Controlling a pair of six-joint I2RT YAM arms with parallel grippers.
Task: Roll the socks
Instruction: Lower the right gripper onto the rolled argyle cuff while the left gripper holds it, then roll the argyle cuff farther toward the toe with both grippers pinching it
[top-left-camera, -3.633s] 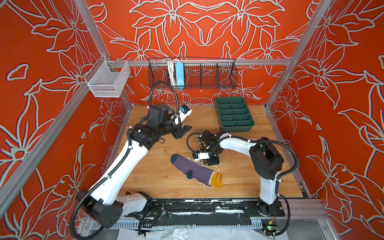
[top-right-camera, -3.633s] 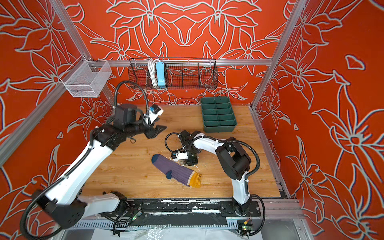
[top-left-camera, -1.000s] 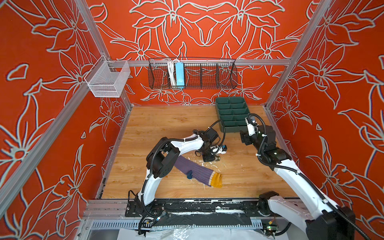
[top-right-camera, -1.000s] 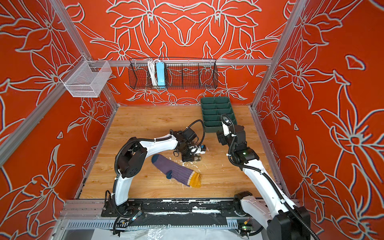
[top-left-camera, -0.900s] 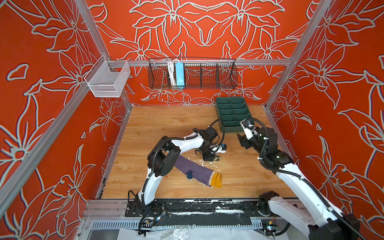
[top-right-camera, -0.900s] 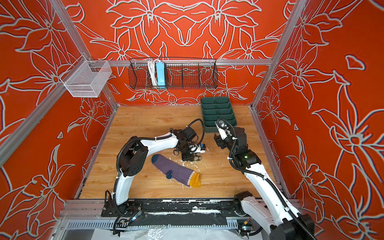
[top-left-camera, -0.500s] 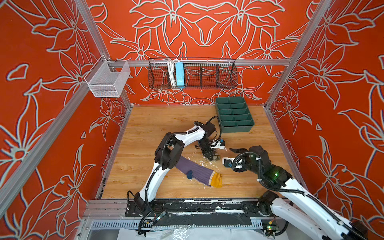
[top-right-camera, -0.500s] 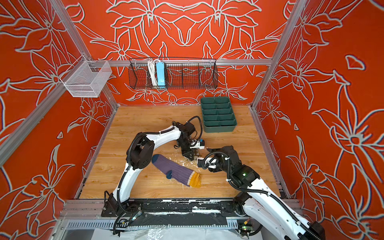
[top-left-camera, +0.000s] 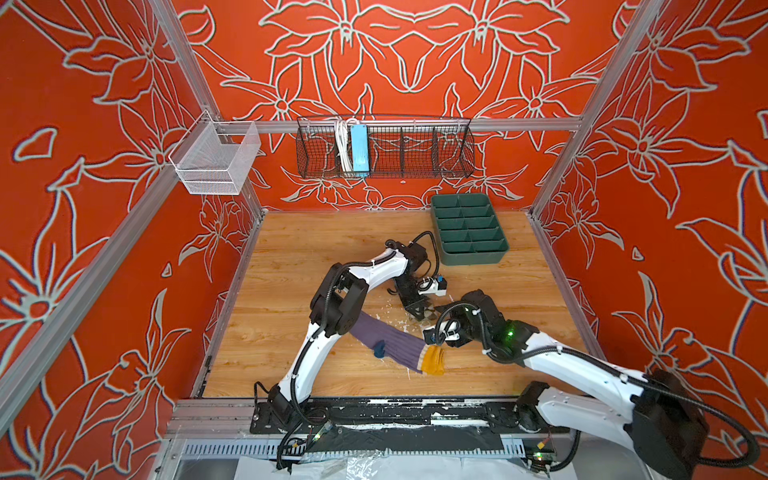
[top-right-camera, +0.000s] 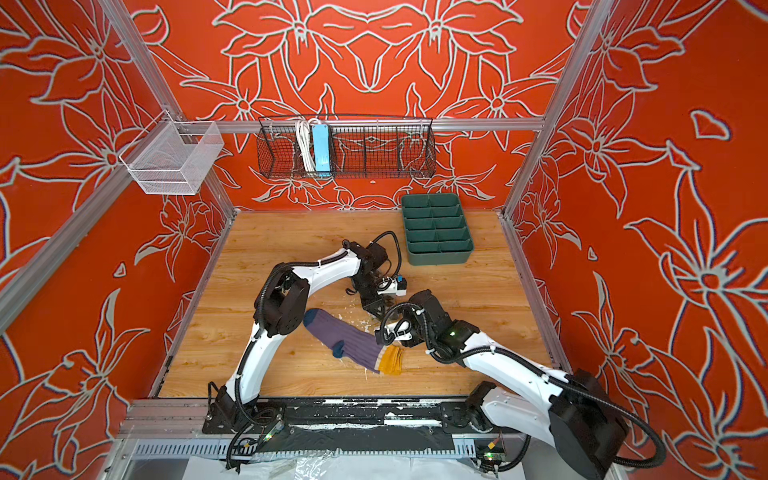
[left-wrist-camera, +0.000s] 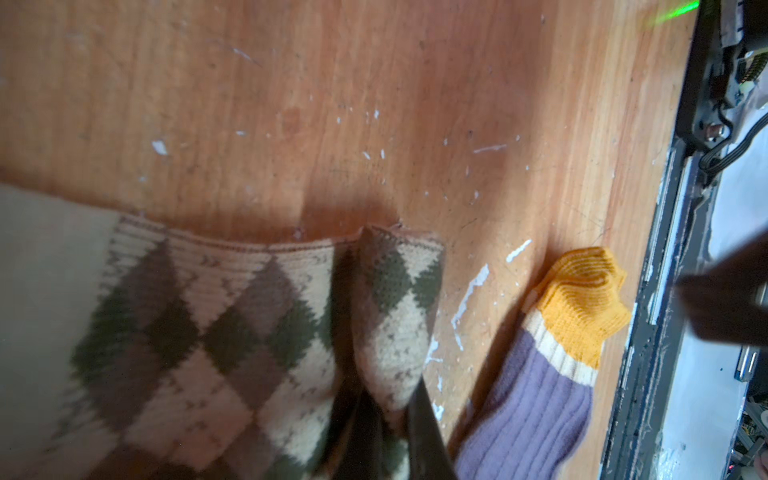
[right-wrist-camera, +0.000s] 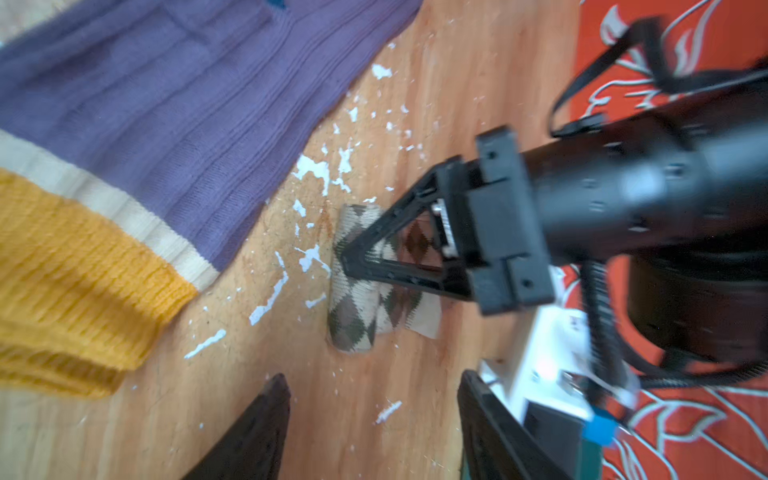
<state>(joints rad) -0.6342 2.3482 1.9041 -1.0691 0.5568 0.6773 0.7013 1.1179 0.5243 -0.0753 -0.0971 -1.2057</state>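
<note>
**Left hand pinches the part-rolled argyle sock; the purple sock is untouched.**

The left hand (right-wrist-camera: 345, 259) is clenched on a fold of the argyle sock (right-wrist-camera: 353, 307), which lies on the surface (top-left-camera: 291, 270) just past the yellow cuff (left-wrist-camera: 582, 299) of the purple sock (top-left-camera: 386, 338). One end of the argyle sock looks turned into a short roll while its plain beige part lies flat, so that roll seems only partly made. The purple sock lies stretched out and unrolled. The right hand (right-wrist-camera: 372, 376) is released, with nothing between its fingers, just beside that cuff and facing the roll. Finishing the first roll and doing all of the purple sock appear to remain. White flecks (right-wrist-camera: 311, 170) litter the surface near the purple sock. A green tray (top-left-camera: 469, 255) sits well beyond the purple sock, and a wire basket (top-left-camera: 384, 151) hangs farther back. The two hands crowd each other, which is the likely hindrance.
</note>
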